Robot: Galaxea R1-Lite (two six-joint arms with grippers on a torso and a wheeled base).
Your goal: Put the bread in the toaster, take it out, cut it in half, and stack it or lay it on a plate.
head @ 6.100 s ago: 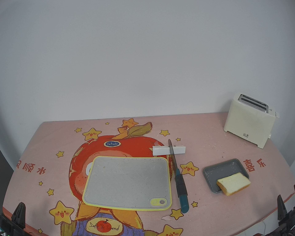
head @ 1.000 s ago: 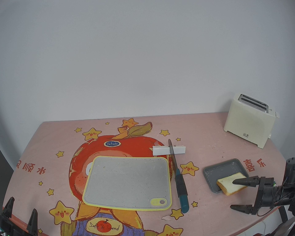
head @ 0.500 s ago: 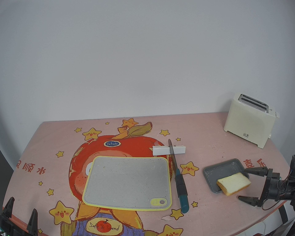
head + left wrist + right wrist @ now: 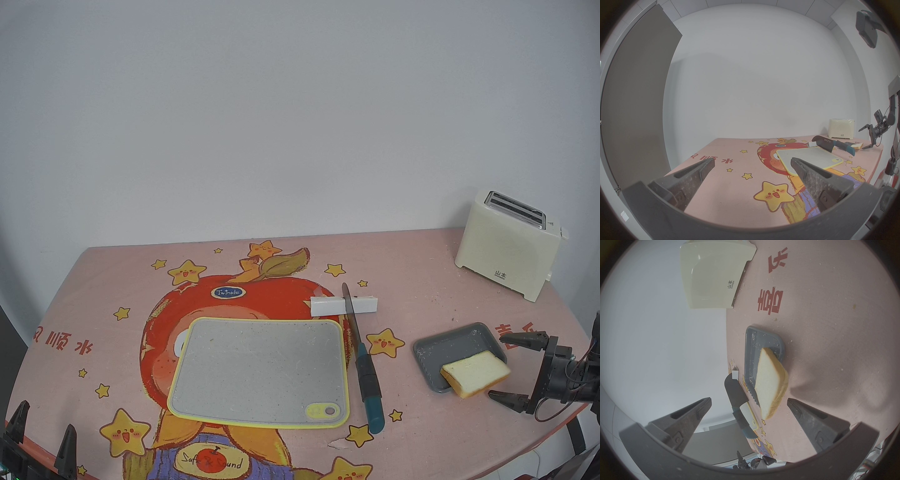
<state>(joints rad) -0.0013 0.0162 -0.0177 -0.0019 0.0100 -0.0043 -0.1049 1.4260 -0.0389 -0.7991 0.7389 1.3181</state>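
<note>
Nearest, at the table's front-left corner, the left gripper (image 4: 42, 428) sits low with its jaws spread wide and nothing between them. At the front-right edge, the right gripper (image 4: 494, 367) lies level over the pink table (image 4: 425, 275). Its jaws are also wide open and empty, and its fingertips point at the right end of the bread slice (image 4: 475, 373) without touching it. The slice is whole and rests tilted, its left part on the grey tray (image 4: 445, 345) and its right part reaching past the tray's near-right rim. One fingertip is by the tray's far-right corner, the other by the slice's near side. Left of the tray, a knife (image 4: 367, 375) with a dark and teal handle lies pointing away, just beside the right edge of the grey cutting board (image 4: 259, 369) with its yellow border. Farther back, the blade rests across a small white block (image 4: 328, 305). Farthest, at the right rear of the table by the wall, stands the cream two-slot toaster (image 4: 507, 247), well apart from the tray.
</note>
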